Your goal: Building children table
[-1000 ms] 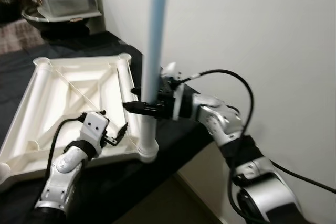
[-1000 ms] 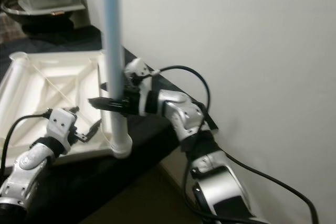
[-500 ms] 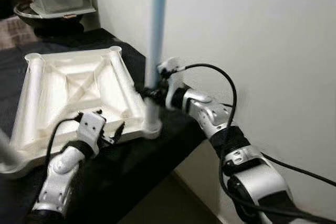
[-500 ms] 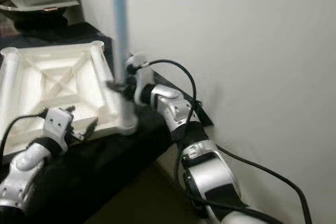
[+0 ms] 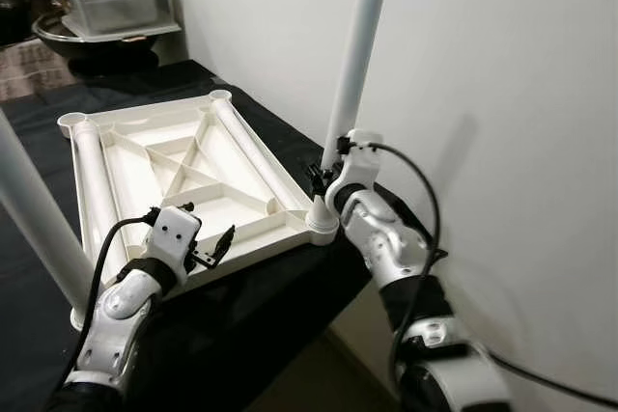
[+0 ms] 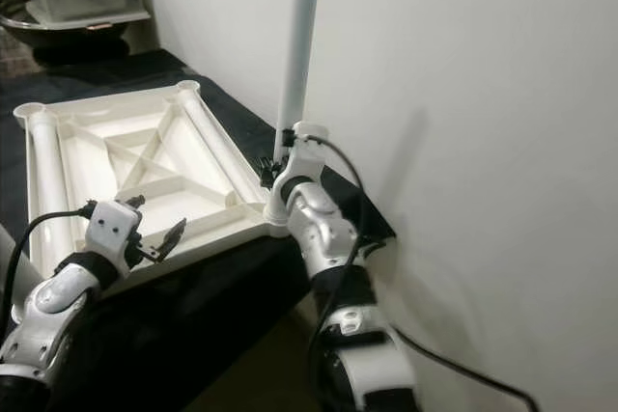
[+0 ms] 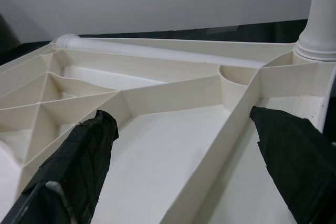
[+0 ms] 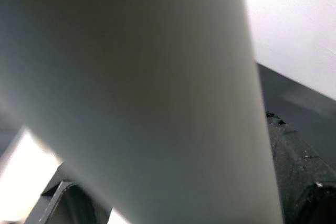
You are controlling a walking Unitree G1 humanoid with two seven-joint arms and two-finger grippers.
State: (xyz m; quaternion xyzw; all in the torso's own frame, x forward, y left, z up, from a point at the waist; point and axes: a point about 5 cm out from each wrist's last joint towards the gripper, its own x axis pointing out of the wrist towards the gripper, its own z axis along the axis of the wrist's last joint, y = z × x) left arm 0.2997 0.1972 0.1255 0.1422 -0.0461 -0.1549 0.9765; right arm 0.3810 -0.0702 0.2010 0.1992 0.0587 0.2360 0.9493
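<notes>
Tight by the wall, open over the middle

Your right gripper (image 5: 319, 178) is around the standing leg (image 5: 353, 55), close to the white wall (image 5: 502, 65). Your left gripper (image 5: 208, 246) has open room above the ribbed tabletop (image 5: 183, 176), but another leg (image 5: 39, 219) stands close on its left.

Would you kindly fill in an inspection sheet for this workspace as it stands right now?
Surface: black-covered bench against a white wall.
Job's things: white tabletop lies upside down, ribs up; one leg stands in the near right corner socket, another leg rises at the near left corner.
Clutter: nothing seen on the bench.
Grippers: right gripper at the standing leg's lower part; left gripper open over the tabletop's near edge.
Cables: black cable loops along the right arm; another runs along the left arm.
Surroundings: clear bin beyond the bench.
</notes>
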